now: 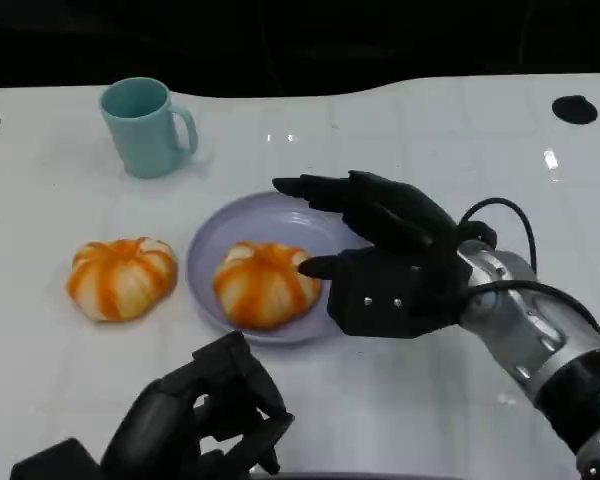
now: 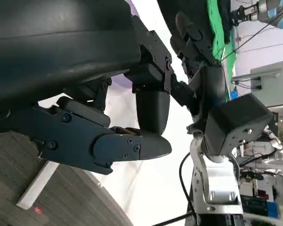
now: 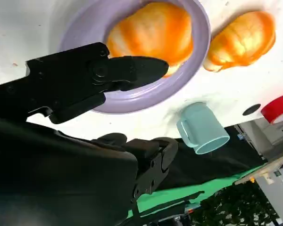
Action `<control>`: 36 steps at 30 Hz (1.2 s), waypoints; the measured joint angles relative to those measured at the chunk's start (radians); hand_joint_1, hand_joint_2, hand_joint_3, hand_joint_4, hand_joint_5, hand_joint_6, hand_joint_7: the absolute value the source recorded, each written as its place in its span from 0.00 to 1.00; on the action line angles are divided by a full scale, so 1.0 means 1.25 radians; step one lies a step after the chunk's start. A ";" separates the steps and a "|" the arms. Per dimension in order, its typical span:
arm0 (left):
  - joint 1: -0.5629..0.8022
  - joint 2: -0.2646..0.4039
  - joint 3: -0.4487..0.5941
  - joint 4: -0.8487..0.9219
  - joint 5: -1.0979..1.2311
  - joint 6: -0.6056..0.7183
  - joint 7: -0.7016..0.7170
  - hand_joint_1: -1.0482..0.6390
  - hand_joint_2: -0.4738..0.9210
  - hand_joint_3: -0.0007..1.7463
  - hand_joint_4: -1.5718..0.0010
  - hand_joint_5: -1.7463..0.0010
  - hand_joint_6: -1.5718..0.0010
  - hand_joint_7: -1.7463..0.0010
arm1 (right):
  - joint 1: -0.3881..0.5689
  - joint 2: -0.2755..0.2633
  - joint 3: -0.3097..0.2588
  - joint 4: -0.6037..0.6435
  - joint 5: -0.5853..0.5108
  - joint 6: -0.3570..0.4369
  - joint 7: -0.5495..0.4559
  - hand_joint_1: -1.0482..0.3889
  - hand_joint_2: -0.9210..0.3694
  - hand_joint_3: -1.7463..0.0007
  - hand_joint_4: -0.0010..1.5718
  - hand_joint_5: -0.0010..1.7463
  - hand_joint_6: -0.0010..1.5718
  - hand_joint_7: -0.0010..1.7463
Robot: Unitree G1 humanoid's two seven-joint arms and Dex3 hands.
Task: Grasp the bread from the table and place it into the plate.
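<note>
Bread on the plate, robot hand beside it

1 bread (image 1: 266, 284) lies on the purple plate (image 1: 280, 217). The right robot hand (image 1: 385, 250) hovers just beside it, fingers apart, holding nothing. A second bread (image 1: 121, 277) sits on the white surface (image 1: 430, 150) left of the plate. The left robot hand (image 1: 205, 410) is curled, empty. A teal mug (image 1: 145, 127) stands behind.

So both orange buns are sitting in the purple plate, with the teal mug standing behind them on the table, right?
Not quite. One bread lies in the plate; the other bread sits on the white table beside the plate, outside its rim. The head view shows this plainly. The mug does stand behind them.
</note>
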 measured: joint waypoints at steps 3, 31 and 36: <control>-0.001 0.000 0.000 0.000 0.000 0.003 0.001 0.28 1.00 0.23 0.59 0.00 0.72 0.00 | 0.035 -0.016 -0.007 -0.063 0.008 0.009 0.023 0.28 0.00 0.79 0.01 0.32 0.17 0.02; -0.003 0.001 0.005 -0.008 -0.019 0.018 0.003 0.28 1.00 0.23 0.58 0.00 0.71 0.00 | 0.510 -0.077 -0.212 -0.567 0.342 -0.111 0.119 0.65 0.46 0.16 0.52 0.97 0.53 0.72; -0.002 0.004 0.005 -0.008 -0.019 0.019 0.003 0.28 1.00 0.23 0.57 0.00 0.71 0.00 | 0.576 -0.113 -0.235 -0.630 0.338 -0.109 0.132 0.64 0.46 0.19 0.50 0.97 0.53 0.74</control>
